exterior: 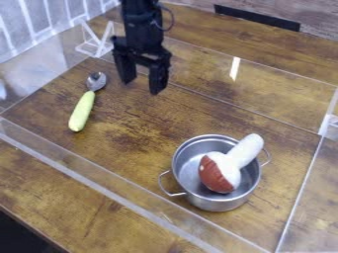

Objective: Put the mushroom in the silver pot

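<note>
The mushroom point(228, 164) lies inside the silver pot point(189, 186) at the lower right, its reddish-brown cap down in the pot and its cream stem leaning over the far right rim. My gripper point(140, 79) hangs pointing down over the wooden table at the upper left, well away from the pot. Its dark fingers point(122, 69) stand apart with nothing between them.
A spoon point(83, 104) with a yellow-green handle lies just left of the gripper. Clear acrylic walls point(93, 173) fence the work area, one running diagonally across the front and another at the right. A white rack point(95, 40) stands at the back left.
</note>
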Tool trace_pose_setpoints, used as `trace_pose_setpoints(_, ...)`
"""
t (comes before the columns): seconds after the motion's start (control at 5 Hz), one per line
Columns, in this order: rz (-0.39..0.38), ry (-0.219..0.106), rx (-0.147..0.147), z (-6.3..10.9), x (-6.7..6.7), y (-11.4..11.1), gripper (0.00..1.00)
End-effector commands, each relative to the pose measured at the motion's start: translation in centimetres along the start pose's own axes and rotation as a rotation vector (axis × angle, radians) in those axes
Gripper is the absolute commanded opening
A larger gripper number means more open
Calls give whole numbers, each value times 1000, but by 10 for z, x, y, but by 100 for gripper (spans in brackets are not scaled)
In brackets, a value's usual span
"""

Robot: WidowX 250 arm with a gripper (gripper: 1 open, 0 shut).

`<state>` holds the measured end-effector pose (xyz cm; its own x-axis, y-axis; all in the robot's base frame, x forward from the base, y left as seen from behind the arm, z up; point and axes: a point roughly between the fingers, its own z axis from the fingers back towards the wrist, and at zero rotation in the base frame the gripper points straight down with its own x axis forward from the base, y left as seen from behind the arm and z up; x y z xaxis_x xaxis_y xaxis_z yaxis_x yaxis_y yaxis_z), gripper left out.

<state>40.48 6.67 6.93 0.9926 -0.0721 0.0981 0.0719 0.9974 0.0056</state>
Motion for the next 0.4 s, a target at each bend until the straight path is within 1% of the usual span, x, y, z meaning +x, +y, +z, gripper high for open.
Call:
trace_pose_setpoints(0.0, 16, -124, 34, 58, 14, 13, 100)
trace_pose_setpoints(0.2, 18, -120, 35, 64, 15, 20, 100)
